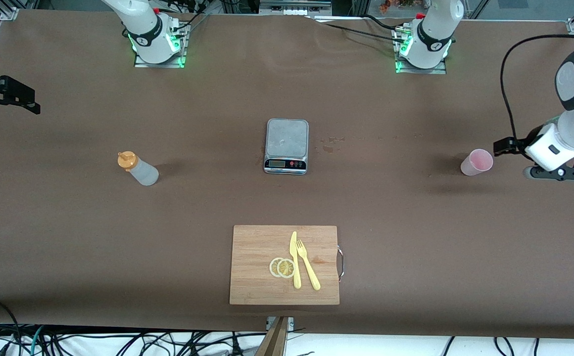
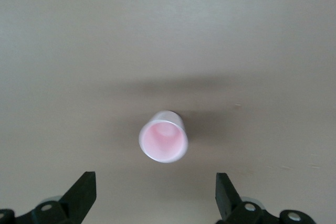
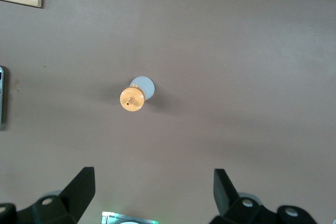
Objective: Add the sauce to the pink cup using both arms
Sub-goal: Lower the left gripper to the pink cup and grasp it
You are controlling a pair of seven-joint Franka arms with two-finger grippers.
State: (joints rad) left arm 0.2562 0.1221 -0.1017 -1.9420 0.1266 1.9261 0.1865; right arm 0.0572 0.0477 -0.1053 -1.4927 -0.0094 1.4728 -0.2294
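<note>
Both arms are up off the table, and neither has hold of anything. The left gripper [image 2: 155, 198] hangs over the brown table [image 1: 415, 257] at the left arm's end, just beside the pink cup [image 1: 477, 162]. In its wrist view the 2 black fingers [image 2: 81, 192] stand spread as wide as they go, with the cup's open mouth showing between them and lower down, untouched. The cup stands upright on the bare tabletop, and its inside looks a pale pink.

The right gripper [image 3: 152, 195] is over the right arm's end of the table, close to the table's edge. Its fingers [image 3: 79, 190] are likewise fully apart and grip nothing. Seen from its wrist camera, the sauce [image 1: 138, 168] stands upright on the table well below it, orange nozzle cap pointing up, apart from both fingers.

The bottle and the cup are well apart, 1 toward each end of the table. Between them sits a grey scale [image 1: 287, 146], roughly midway. Nearer the front camera than the scale lies a wooden cutting board [image 1: 262, 289] carrying 2 lemon slices [image 1: 282, 267], a yellow knife [image 1: 295, 259] and a yellow fork [image 1: 308, 264], the knife and fork lying side by side just beside the slices.
</note>
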